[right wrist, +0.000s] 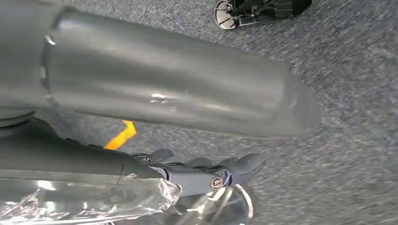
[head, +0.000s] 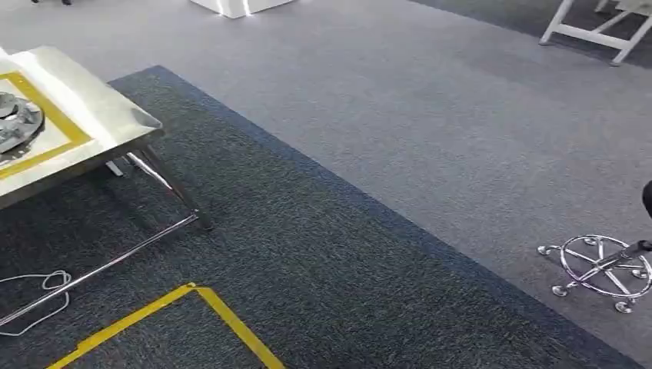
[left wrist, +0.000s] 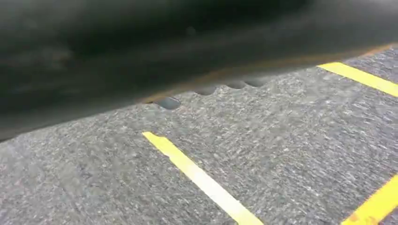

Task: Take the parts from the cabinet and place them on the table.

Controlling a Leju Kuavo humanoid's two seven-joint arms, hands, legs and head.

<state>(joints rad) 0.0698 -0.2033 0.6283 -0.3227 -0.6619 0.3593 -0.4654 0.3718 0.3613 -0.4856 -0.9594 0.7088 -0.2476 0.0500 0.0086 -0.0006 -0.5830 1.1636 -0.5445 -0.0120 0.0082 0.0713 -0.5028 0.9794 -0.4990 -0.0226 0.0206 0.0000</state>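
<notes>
Your right hand [right wrist: 206, 176] has its fingers [right wrist: 244, 164] extended beside a shiny metal part [right wrist: 230, 206] (half hidden). Another part [head: 15, 121] lies on the worktop [head: 92, 100]. Left fingers: cannot tell.

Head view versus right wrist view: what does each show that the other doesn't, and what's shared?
Head view: the table with a metal part inside yellow tape, a white cable on the floor and a chrome chair base. Right wrist view: the robot hand, with crinkled clear plastic and a shiny ring beside its fingers; whether it grips them is unclear. Both: dark carpet and yellow floor tape.
</notes>
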